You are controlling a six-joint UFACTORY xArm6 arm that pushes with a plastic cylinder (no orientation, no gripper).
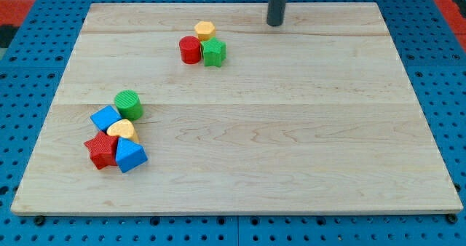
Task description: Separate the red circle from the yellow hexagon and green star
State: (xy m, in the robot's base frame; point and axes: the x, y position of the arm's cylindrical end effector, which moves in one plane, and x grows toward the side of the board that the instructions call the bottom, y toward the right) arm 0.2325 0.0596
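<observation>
The red circle (190,49) sits near the view's top centre of the wooden board (291,129). It touches the green star (214,52) on its right. The yellow hexagon (205,31) sits just above and between the two, touching both. My tip (275,24) is at the board's top edge, to the right of this group and well apart from it, about a block-group's width from the green star.
A second cluster lies at the view's lower left: a green circle (129,104), a blue cube (106,119), a yellow block (123,131), a red star (101,151) and a blue block (130,156). Blue pegboard surrounds the board.
</observation>
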